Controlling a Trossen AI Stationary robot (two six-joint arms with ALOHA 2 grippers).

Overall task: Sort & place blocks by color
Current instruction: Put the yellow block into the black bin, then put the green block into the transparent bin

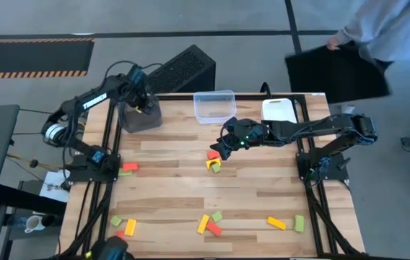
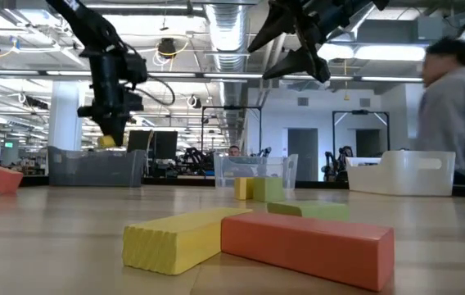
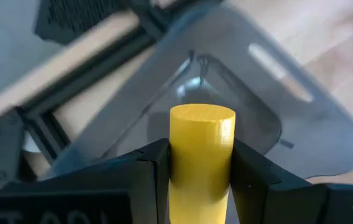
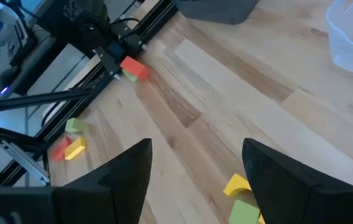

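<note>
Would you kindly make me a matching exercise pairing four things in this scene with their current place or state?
1. left gripper
2. right gripper
3. clear bin
4. white bin

a. open, above blocks at the table's middle
b. table's far right corner
c. shut on a yellow block over the dark bin
d. far edge, middle

1-c, 2-a, 3-d, 4-b

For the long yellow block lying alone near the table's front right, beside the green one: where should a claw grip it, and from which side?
Grip the long yellow rectangular block at its middle, across its narrow width, coming straight down from above. It lies flat and slightly angled on the wooden table, long sides exposed; the small green block sits apart from its end.
</note>
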